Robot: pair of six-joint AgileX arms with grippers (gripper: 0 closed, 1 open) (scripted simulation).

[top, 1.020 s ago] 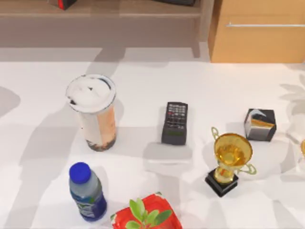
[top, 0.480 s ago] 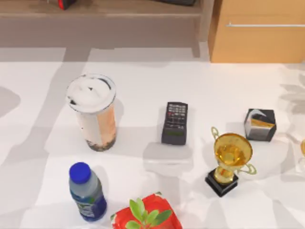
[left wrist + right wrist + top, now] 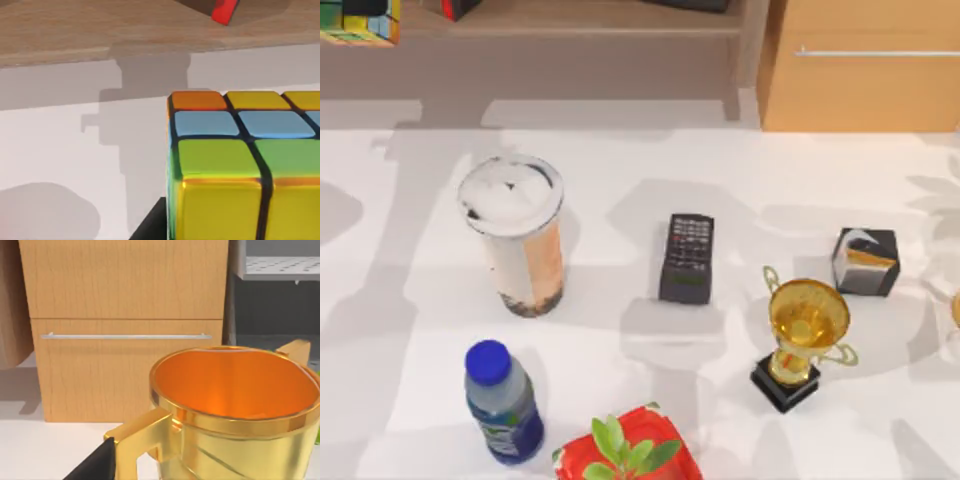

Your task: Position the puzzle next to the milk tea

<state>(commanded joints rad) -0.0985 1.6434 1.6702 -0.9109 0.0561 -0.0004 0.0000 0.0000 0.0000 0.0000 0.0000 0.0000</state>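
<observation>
Two arms: the left one is working at the top view's far-left corner, and the right one is sitting off the table's right side.
Left gripper (image 3: pixel 149 226): a dark finger is pressing against the lower edge of the puzzle, and the fingers are looking closed on it.
Puzzle (image 3: pixel 355 20): it is hanging in the top view's upper-left corner, over the wooden shelf (image 3: pixel 570 22) beyond the table's back edge; in the left wrist view its orange, yellow, blue and green squares are sitting close to the camera.
Milk tea (image 3: pixel 515 235): it is standing upright on the left half of the table (image 3: pixel 620 160), well apart from the puzzle, with its white foamy top facing up and its dark pearls lying at the bottom.
Right gripper (image 3: pixel 92 467): a dark tip is showing just beside the handle of a gold cup that is looming close to the right wrist camera; whether it is open or closed cannot be told.
Remote (image 3: pixel 688 257): it is lying flat near the table's middle, to the right of the milk tea.
Blue-capped bottle (image 3: pixel 502 402): it is standing in front of the milk tea, near the front edge.
Potted plant (image 3: pixel 628 452): it is sitting in a red pot at the front edge, just right of the bottle.
Gold trophy (image 3: pixel 802 340): it is standing on a black base to the right of the remote.
Black cube (image 3: pixel 866 261): it is resting behind and to the right of the trophy.
Wooden cabinet (image 3: pixel 860 80): it is standing behind the table's right half.
</observation>
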